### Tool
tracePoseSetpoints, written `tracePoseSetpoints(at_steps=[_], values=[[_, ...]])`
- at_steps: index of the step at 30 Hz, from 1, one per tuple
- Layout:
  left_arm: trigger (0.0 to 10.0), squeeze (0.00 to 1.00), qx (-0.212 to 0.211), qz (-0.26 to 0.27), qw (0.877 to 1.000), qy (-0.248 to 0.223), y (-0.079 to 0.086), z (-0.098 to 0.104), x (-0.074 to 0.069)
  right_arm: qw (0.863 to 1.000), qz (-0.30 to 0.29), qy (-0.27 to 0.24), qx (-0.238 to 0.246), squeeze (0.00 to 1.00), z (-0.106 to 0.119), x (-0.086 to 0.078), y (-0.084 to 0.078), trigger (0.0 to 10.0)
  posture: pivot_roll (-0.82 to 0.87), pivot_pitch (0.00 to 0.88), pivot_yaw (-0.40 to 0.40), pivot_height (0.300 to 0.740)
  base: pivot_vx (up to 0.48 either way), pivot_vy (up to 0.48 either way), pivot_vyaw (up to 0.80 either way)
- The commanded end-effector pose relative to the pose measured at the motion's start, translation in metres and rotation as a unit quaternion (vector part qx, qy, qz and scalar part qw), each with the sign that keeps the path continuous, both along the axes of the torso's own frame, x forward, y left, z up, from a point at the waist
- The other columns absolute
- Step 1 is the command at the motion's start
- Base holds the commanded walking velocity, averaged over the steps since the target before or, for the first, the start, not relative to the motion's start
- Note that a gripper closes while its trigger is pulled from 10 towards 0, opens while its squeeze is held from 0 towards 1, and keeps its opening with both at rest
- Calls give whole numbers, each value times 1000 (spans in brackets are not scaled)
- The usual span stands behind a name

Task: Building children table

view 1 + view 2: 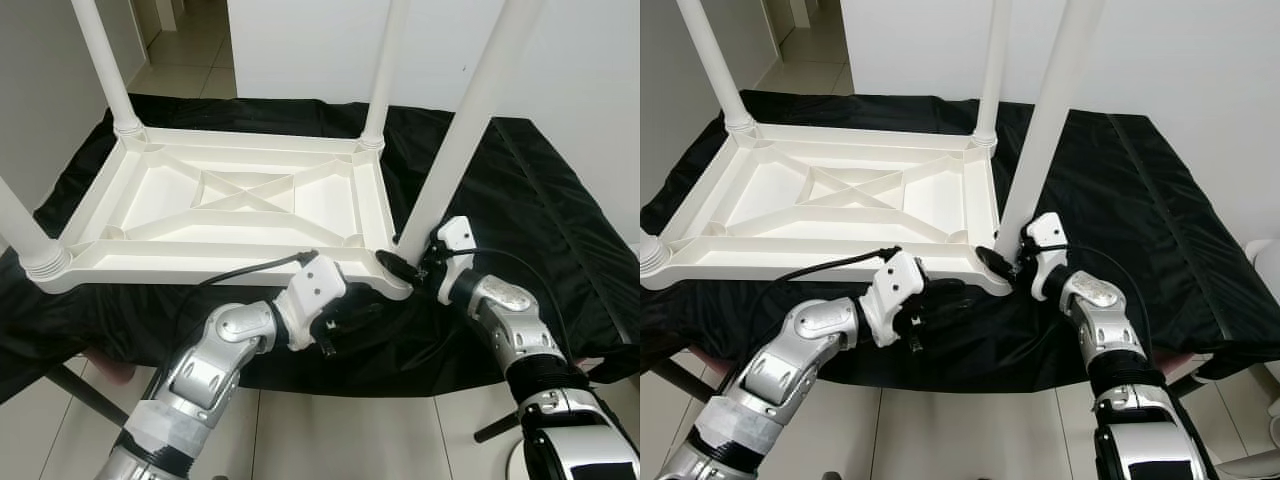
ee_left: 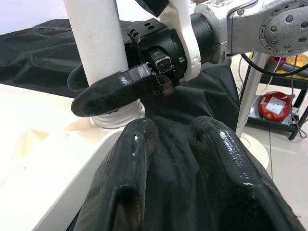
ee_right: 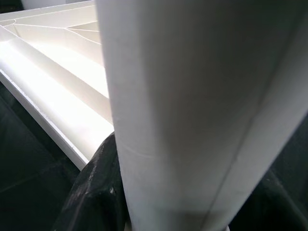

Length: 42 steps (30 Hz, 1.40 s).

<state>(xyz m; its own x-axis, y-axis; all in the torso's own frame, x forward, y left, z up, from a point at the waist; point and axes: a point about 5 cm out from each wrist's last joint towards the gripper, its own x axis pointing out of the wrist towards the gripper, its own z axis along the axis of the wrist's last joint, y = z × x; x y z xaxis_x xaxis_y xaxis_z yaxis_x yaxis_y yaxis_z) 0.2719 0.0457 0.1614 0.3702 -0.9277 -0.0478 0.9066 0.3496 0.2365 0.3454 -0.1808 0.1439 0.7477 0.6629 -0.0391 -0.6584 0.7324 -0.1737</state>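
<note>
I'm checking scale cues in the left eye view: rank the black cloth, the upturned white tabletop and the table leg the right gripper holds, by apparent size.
1. Black cloth, spread widest.
2. White tabletop, lying upside down on it.
3. Table leg held by the right gripper; it looks thick partly because it is nearest the camera, and its top is cut off.
</note>
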Motion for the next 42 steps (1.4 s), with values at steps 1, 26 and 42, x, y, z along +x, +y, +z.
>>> tracePoseSetpoints(at_steps=[1, 26, 42], values=[[10000, 0, 6, -10, 1000, 5, -3, -3, -1, 1000, -20, 17, -14, 0, -8, -3, -7, 10000, -9, 47, -41, 740, 0, 0, 0], [10000, 0, 32, -11, 999, 0, 0, -9, 1, 951, -288, 30, 107, 0, -19, -16, 37, 10000, -8, 25, -30, 740, 0, 0, 0], [10000, 0, 32, -1, 999, -5, 5, -8, 5, 906, -393, 31, 152, 4, -19, -26, 52, 10000, -4, 14, -30, 740, 0, 0, 0]])
